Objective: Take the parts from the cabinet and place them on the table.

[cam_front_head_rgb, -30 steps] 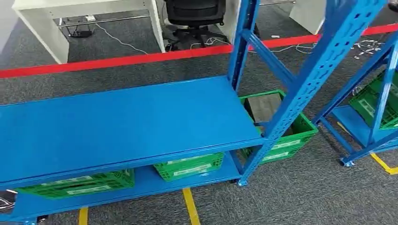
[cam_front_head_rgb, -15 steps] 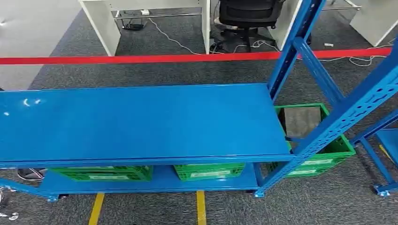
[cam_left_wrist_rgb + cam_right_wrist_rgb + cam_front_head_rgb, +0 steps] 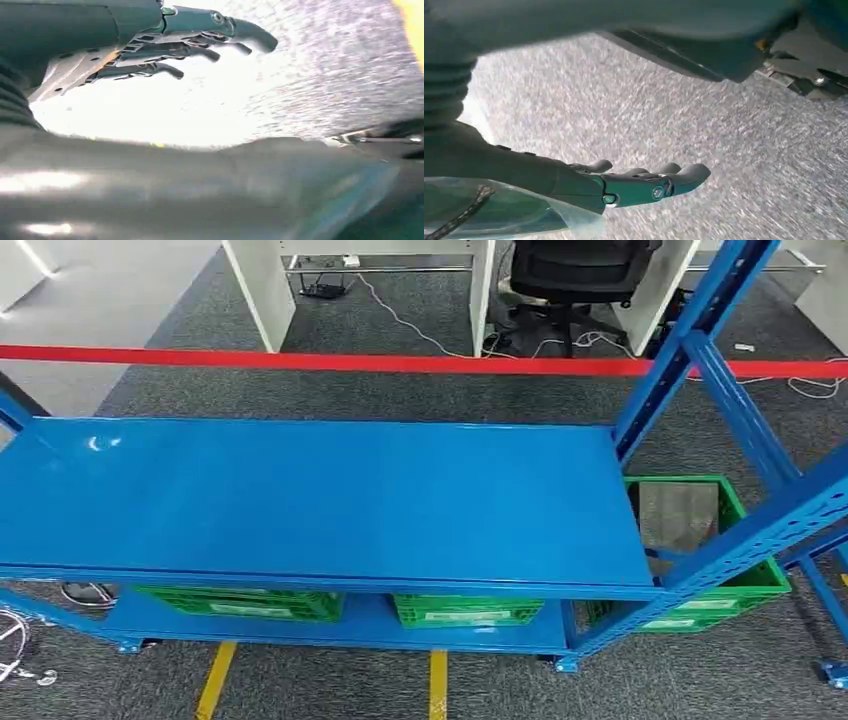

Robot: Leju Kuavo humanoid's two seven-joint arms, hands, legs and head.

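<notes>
Left hand [image 3: 165, 45]: hanging low over grey carpet, fingers loosely spread and lightly curled, nothing held.
Right hand [image 3: 644, 185]: also hanging over carpet, fingers extended and apart, nothing held.
Cabinet [image 3: 330, 500]: blue rack straight ahead; broad top shelf bare, no part lying on it.
Crates: three green ones low down; left crate [image 3: 240, 602] and middle crate [image 3: 468, 611] tucked on the bottom shelf under the top shelf, right crate [image 3: 700, 550] beside the rack's end, behind the slanted upright [image 3: 740, 530].
Parts: likely inside the crates; contents hidden under the shelf, cannot tell which crate holds any. Grey sheet visible in the right crate, nature unclear.
Risk, reach: low shelf with little headroom; arm or wrist likely to knock the top shelf edge when going in.
Risk, balance: deep bend on two legs needed; toppling forward possible.
Risk, upright: slanted beam crossing the right crate; hand could snag on it.
Risk, floor: cable [image 3: 15, 650] near the rack's left foot; tripping hazard if stepping that way.
Risk, grasp: blind pick from a crate; wrong item or none taken.
</notes>
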